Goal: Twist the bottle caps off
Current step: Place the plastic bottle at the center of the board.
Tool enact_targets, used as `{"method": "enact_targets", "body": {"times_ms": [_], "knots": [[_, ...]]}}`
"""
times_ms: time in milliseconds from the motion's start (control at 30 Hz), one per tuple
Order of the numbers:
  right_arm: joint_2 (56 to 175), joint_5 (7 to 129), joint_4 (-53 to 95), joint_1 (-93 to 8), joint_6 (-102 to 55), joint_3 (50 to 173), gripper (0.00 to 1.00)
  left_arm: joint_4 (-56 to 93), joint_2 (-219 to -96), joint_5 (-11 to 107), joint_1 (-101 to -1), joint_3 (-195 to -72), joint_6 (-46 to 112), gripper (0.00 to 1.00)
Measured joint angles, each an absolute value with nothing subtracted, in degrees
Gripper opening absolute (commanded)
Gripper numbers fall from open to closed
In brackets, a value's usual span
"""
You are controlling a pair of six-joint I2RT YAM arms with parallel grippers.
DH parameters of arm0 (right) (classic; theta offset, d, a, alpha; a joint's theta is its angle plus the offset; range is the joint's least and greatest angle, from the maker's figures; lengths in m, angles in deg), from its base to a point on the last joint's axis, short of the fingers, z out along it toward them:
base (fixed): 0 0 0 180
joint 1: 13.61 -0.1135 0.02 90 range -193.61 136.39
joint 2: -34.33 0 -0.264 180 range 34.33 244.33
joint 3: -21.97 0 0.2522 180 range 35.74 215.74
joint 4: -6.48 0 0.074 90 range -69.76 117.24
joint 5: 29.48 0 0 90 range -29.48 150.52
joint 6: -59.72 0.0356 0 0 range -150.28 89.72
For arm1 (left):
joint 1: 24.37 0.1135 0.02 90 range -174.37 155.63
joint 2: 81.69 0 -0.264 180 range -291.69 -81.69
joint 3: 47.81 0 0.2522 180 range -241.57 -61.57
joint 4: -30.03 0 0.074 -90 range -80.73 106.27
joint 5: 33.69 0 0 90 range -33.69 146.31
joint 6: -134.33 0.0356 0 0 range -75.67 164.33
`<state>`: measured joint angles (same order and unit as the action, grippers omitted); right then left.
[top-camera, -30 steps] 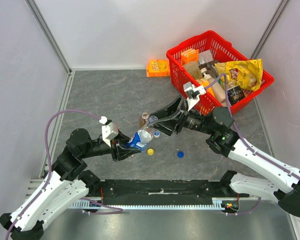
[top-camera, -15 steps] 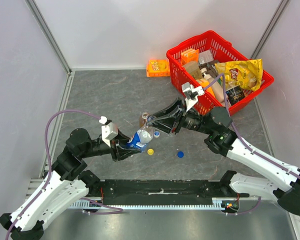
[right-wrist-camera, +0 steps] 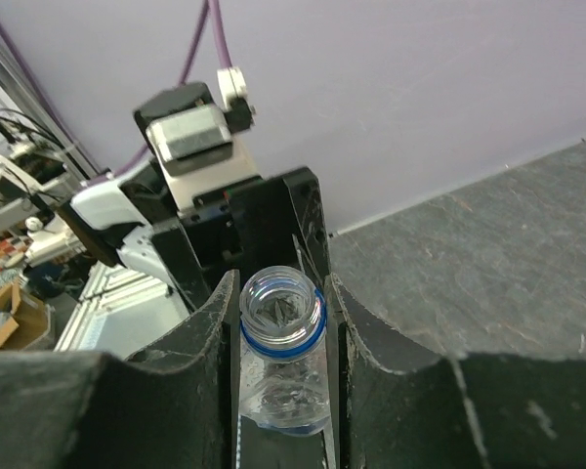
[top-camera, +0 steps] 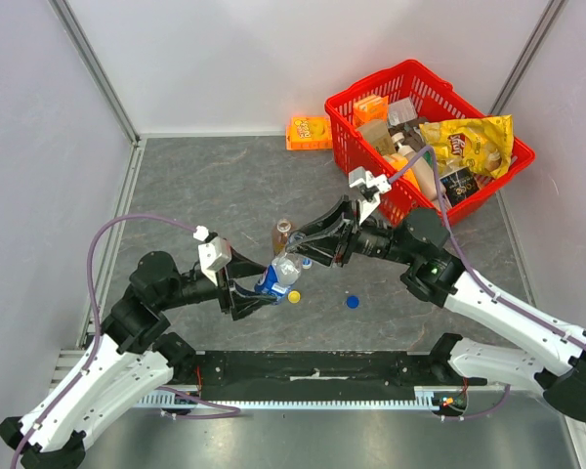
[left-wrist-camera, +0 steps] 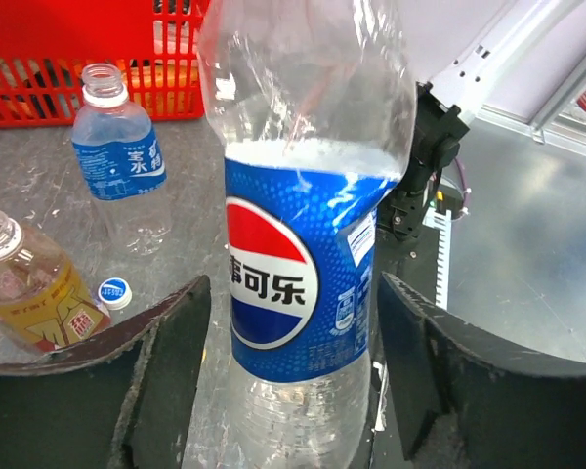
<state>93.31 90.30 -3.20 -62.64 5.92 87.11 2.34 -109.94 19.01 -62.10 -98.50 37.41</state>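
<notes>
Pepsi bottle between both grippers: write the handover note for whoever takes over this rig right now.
Left gripper: open, astride the Pepsi bottle, not touching it.
Right gripper: shut on that bottle's bare neck.
Done: all three bottles uncapped; water bottle and amber bottle stand open; yellow cap, blue cap, white-blue cap lie on the table.
Left: probably just set the Pepsi bottle down and release.

Even, bright overhead light throughout.
Soft shadows on the worktop (top-camera: pixel 205 186); my wrist views blur near the lens.
</notes>
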Motion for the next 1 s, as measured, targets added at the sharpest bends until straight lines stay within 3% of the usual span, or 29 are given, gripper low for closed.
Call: {"method": "enact_targets", "body": {"times_ms": [500, 1000], "knots": [[89.66, 79.16, 18.79, -62.64, -11.91, 87.31, 0.0, 2.62, -106.05, 24.52, -62.1, -98.46, 37.37, 0.84], [88.78, 64.49, 22.33, -62.64, -20.0, 81.6, 0.0, 2.67, -107.19, 24.72, -62.1, -98.37, 37.37, 0.83]]}}
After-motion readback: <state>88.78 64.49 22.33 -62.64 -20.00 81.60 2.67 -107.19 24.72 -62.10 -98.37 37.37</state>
